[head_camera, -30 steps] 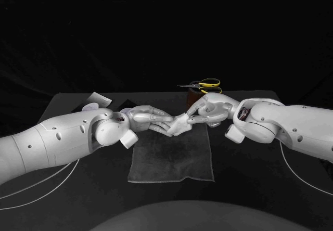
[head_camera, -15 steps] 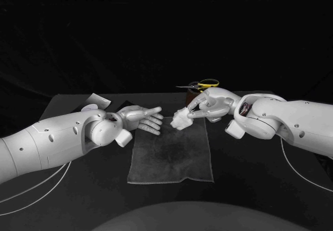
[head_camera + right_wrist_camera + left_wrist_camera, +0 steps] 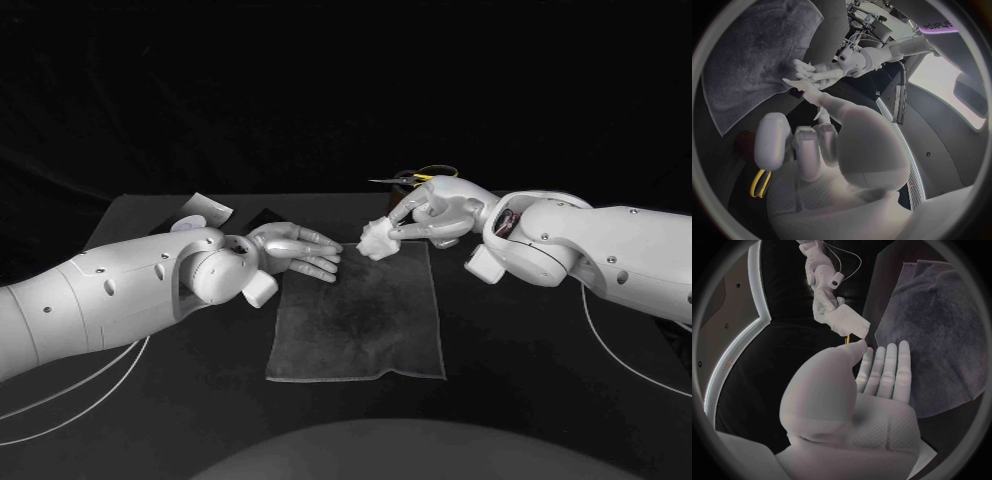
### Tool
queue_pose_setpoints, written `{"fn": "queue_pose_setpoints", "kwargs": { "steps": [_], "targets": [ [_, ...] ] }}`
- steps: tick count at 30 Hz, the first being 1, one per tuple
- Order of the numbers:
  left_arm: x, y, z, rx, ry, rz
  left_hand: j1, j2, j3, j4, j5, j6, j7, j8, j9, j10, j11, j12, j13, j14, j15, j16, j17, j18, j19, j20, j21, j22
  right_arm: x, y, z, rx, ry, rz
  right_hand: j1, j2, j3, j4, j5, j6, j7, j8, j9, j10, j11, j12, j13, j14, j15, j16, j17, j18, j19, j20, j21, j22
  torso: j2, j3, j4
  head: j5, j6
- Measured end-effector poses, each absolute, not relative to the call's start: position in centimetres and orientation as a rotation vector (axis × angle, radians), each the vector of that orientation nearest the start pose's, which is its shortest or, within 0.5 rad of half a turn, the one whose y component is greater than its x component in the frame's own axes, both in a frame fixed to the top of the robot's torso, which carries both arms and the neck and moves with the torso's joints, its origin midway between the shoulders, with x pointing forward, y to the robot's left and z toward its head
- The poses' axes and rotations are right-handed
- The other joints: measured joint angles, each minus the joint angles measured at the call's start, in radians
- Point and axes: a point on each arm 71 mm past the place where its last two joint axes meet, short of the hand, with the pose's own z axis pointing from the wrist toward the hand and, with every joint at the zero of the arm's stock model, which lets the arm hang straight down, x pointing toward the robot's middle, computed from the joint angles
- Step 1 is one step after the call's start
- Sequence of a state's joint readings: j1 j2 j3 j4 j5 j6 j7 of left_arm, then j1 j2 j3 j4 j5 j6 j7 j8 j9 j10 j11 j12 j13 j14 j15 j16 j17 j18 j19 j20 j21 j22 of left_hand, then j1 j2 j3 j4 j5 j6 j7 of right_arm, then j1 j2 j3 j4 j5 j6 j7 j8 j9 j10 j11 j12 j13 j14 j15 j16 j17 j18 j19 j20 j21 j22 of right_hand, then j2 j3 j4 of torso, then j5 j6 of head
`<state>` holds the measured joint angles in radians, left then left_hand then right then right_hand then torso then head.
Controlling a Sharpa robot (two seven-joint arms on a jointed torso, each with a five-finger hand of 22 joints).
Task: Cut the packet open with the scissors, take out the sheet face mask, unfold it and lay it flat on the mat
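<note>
Separated since 1.0 s ago: both hands met over the far edge of the grey mat (image 3: 356, 320) and are now apart. Mat lies flat on the black table (image 3: 548, 345). Left hand (image 3: 296, 250) holds nothing, fingers extended, at the mat's far left corner. Right hand (image 3: 437, 215) pinches the folded white sheet face mask (image 3: 378, 240) above the mat's far edge. Yellow-handled scissors (image 3: 421, 177) sit behind the right hand. Packet (image 3: 205, 208) lies at the table's far left.

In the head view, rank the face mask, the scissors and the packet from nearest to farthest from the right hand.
1. The face mask, held in the right hand.
2. The scissors, just behind that hand.
3. The packet, far off to the left.
</note>
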<state>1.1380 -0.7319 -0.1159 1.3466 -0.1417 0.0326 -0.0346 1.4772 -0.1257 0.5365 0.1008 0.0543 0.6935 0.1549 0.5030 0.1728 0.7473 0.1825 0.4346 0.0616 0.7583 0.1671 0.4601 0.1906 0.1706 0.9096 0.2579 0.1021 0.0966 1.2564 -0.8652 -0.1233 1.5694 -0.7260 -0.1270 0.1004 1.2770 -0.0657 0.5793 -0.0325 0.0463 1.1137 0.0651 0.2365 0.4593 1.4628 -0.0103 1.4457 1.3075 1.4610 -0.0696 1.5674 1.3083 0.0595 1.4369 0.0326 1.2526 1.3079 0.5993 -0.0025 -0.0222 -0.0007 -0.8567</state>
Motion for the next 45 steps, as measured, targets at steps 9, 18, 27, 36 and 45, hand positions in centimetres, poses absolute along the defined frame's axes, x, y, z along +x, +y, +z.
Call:
{"fn": "queue_pose_setpoints", "kwargs": {
  "steps": [9, 18, 27, 36, 45],
  "targets": [
    [48.1, 17.2, -27.2, -0.969, 2.159, -1.380, -0.017, -0.075, -0.043, -0.070, 0.000, -0.048, -0.029, -0.045, -0.022, -0.087, -0.072, -0.043, 0.001, -0.115, 0.034, -0.036, -0.023, -0.017, -0.087, 0.030, -0.037, -0.026, 46.4, -18.3, -19.1, 0.324, 1.924, 1.225, 0.000, 0.000, 0.000, 0.000, 0.000, 0.000, 0.000, 0.000, 0.000, 0.000, 0.000, 0.000, 0.001, 0.000, 0.000, 0.000, 0.000, 0.000, 0.000, 0.000, 0.000, 0.000, 0.001, 0.0011, -0.0018, 0.004, 0.002],
    [48.2, 15.9, -27.1, -0.853, 2.168, -1.402, -0.011, -0.069, -0.056, -0.097, 0.000, -0.073, -0.037, -0.058, -0.027, -0.111, -0.097, -0.047, 0.003, -0.138, 0.031, -0.040, -0.029, -0.017, -0.100, 0.029, -0.037, -0.027, 46.1, -17.9, -19.0, 0.317, 1.923, 1.239, 0.000, 0.000, 0.000, 0.000, 0.000, -0.002, -0.002, 0.000, 0.000, 0.000, 0.000, 0.000, 0.001, 0.000, 0.000, -0.002, -0.001, 0.000, 0.000, 0.000, 0.000, 0.000, 0.001, 0.0017, -0.0022, 0.004, 0.003],
    [48.1, 15.4, -26.9, -0.798, 2.169, -1.445, -0.015, -0.049, -0.053, -0.114, 0.000, -0.014, -0.038, -0.048, -0.021, -0.042, -0.104, -0.040, 0.006, -0.095, 0.015, -0.026, -0.029, -0.017, -0.106, 0.028, -0.037, -0.027, 46.2, -17.7, -19.0, 0.316, 1.923, 1.242, 0.000, 0.000, 0.003, -0.003, -0.002, -0.002, -0.002, 0.000, 0.000, 0.000, 0.000, 0.000, 0.000, 0.000, 0.000, 0.000, -0.001, 0.000, 0.000, 0.000, -0.001, -0.001, 0.001, 0.0007, -0.0011, 0.002, 0.002],
    [47.8, 15.3, -26.7, -0.778, 2.170, -1.510, -0.030, -0.024, 0.019, -0.121, 0.000, 0.112, -0.039, -0.043, -0.020, 0.110, -0.076, -0.066, 0.001, -0.035, 0.004, -0.020, -0.029, -0.018, -0.106, 0.028, -0.037, -0.027, 46.4, -18.0, -19.0, 0.321, 1.920, 1.234, 0.000, -0.001, 0.003, -0.003, -0.003, -0.001, -0.001, 0.000, 0.000, 0.000, 0.000, 0.000, 0.000, 0.000, 0.000, 0.000, -0.001, 0.000, 0.000, 0.000, -0.001, 0.000, 0.001, -0.0006, -0.0008, 0.001, 0.000],
    [47.8, 15.8, -26.5, -0.812, 2.146, -1.552, -0.042, -0.012, 0.054, -0.119, 0.000, 0.162, -0.046, -0.043, -0.015, 0.182, -0.057, -0.101, 0.001, -0.002, -0.011, -0.020, -0.026, -0.017, -0.105, 0.028, -0.030, -0.023, 46.7, -18.3, -19.1, 0.330, 1.916, 1.220, 0.000, -0.001, 0.001, -0.004, -0.004, 0.000, 0.000, 0.000, 0.000, 0.000, 0.000, 0.000, 0.001, 0.000, 0.000, 0.000, 0.000, 0.000, 0.000, 0.000, -0.001, 0.000, 0.000, 0.0001, -0.0008, 0.001, 0.000]
  ]
}}
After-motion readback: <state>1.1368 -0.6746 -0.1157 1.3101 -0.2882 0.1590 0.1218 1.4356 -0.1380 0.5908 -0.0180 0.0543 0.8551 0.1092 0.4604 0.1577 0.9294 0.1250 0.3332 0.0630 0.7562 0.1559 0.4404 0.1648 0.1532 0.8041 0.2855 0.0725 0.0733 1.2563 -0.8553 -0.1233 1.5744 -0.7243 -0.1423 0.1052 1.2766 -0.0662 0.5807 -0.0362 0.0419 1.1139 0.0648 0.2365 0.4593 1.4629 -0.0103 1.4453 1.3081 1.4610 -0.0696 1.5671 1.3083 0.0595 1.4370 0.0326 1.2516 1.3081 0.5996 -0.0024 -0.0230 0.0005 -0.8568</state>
